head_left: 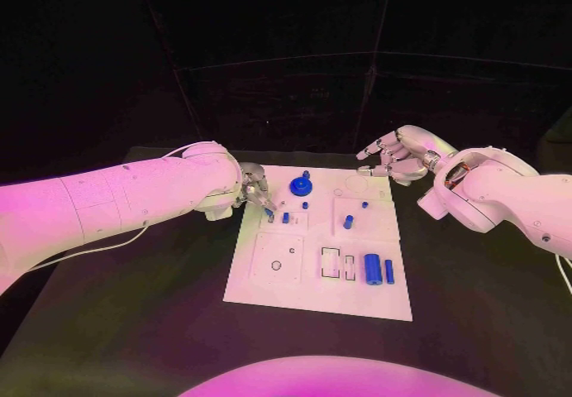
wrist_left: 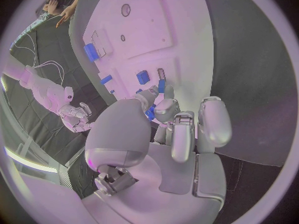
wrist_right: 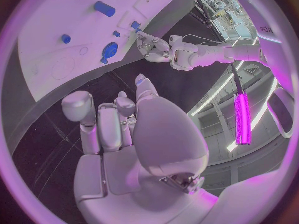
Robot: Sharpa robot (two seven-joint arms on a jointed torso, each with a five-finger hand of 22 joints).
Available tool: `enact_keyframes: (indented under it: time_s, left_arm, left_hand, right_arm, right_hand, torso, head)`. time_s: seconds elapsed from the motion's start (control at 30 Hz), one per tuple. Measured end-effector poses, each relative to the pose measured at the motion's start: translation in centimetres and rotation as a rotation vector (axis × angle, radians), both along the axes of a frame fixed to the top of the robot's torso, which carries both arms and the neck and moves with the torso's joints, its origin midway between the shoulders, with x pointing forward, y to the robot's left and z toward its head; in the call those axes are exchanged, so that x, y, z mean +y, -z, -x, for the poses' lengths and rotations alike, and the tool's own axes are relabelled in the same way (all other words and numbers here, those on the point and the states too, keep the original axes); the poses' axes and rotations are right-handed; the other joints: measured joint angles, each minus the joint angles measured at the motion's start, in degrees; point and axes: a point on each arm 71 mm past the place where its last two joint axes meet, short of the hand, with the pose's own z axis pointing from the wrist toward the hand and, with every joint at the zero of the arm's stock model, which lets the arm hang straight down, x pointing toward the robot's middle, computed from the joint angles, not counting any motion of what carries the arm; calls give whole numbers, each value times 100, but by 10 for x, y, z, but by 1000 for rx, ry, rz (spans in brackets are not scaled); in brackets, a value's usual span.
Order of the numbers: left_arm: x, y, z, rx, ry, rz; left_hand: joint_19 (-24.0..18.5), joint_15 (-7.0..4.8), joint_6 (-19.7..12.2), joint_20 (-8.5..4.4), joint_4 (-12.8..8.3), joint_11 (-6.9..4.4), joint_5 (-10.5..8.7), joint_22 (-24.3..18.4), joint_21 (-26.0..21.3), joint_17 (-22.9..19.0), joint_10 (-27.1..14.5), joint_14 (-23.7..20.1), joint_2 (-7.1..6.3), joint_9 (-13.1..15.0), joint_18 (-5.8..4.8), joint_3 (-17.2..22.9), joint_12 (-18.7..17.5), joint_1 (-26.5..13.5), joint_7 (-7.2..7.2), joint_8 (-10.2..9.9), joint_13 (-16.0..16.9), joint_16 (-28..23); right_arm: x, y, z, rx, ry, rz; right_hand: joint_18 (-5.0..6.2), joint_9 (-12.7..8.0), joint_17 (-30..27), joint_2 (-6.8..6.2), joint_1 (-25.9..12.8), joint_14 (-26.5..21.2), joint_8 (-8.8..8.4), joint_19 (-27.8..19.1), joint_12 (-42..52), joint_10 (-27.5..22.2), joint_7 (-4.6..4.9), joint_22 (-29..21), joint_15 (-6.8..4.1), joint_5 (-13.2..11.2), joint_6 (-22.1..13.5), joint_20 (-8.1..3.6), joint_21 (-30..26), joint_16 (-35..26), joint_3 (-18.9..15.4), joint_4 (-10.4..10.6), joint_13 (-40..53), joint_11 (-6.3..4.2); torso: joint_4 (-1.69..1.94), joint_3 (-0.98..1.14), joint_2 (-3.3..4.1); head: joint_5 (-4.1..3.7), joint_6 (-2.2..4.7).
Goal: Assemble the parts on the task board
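Note:
The white task board (head_left: 321, 256) lies in the middle of the black table. On it are a round blue knob (head_left: 302, 185), two short pegs (head_left: 348, 222) (head_left: 285, 217), a thick blue cylinder (head_left: 373, 269) and a slim bar (head_left: 388, 271). My left hand (head_left: 253, 192) hovers over the board's far left edge. Its thumb and a finger pinch a small blue peg (wrist_left: 151, 113) just above the board (wrist_left: 149, 35). My right hand (head_left: 399, 155) hangs beyond the far right corner, fingers apart and holding nothing. The right wrist view shows the knob (wrist_right: 109, 50) and the left hand (wrist_right: 152, 45).
The board (wrist_right: 56, 35) has round holes near its left side and rectangular slots (head_left: 331, 262) near the front middle. Bare black table lies on both sides of the board and in front of it.

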Motion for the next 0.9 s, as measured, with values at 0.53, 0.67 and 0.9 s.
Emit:
enact_keyframes:
  time_s: [0.53, 0.67, 0.9]
  left_arm:
    - [0, 2, 5, 20, 15, -5]
    - [0, 3, 5, 23, 17, -6]
    - [0, 4, 6, 28, 19, -9]
  left_hand:
    - [-1, 0, 0, 0, 1, 1, -13, 0, 0, 0, -1, 0, 3, 1, 0, 12, 0, 3, 3, -18, -1, 0]
    - [-1, 0, -1, 0, 0, 1, -17, 1, 0, 0, -1, 0, 7, 2, 0, 12, 0, 7, 4, -4, -1, 0]
    - [-1, 0, 2, 1, 0, 2, -18, 1, 0, 0, -2, 0, 8, 1, 0, 12, 0, 7, 2, 2, -1, 0]
  right_arm:
    - [1, 0, -1, 0, -1, 0]
    - [2, 0, -1, 0, -2, 0]
    - [1, 0, -1, 0, -1, 0]
  right_hand:
    - [0, 0, 0, 0, 0, 0, 0, 0, 0, 0, 0, 0, 0, 0, 0, 0, 0, 0, 0, 0, 0, 0]
    - [0, 0, 0, 0, 0, 0, 0, 0, 0, 0, 0, 0, 0, 0, 0, 0, 0, 0, 0, 0, 0, 0]
    - [0, 0, 0, 0, 0, 0, 0, 0, 0, 0, 0, 0, 0, 0, 0, 0, 0, 0, 0, 0, 0, 0]
  torso:
    - [-1, 0, -1]
    - [-1, 0, -1]
    - [-1, 2, -1]
  head:
    - [4, -24]
    - [4, -36]
    - [7, -59]
